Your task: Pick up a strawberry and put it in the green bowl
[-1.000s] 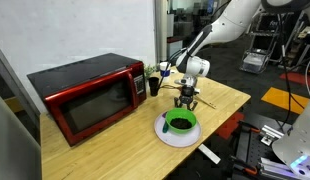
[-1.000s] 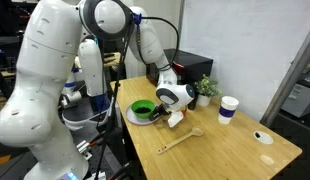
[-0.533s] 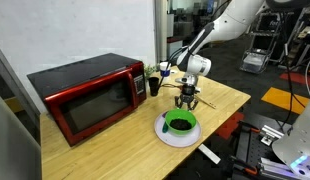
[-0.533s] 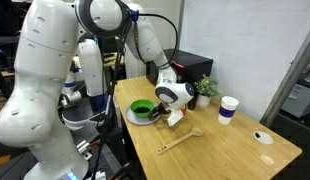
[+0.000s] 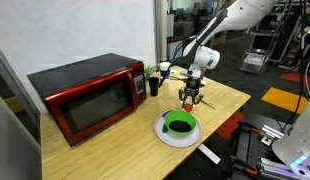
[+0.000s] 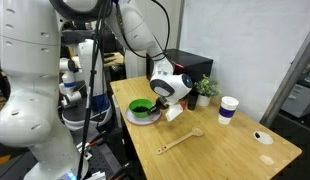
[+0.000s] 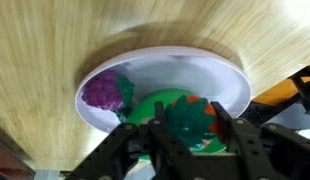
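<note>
The black two-fingered pincer (image 5: 191, 103) is narrowed around the small red strawberry with a leafy green cap (image 7: 192, 118). In the wrist view the fruit sits clamped between the dark fingers (image 7: 130, 140). It hangs just beside the small round bright-green bowl (image 5: 180, 122), which stands on the flat white round plate (image 5: 163, 135) at the near right of the pale wooden tabletop (image 5: 115, 140).

To finish well, I would centre the fruit over the bowl's dark inside rather than over its rim. A lumpy purple grape-like cluster (image 7: 105, 92) lies on the plate left of the bowl, so a drift that way risks a drop onto the plate. Lower until the fruit is just inside the rim, then part the fingers slowly so it drops rather than bounces out.

By count:
- one strawberry
- one green bowl
- one white plate
- one purple cluster
- one red boxy microwave (image 5: 85, 95)
- one pale wooden spoon (image 6: 180, 141)
- one white paper cup (image 6: 228, 108)
</note>
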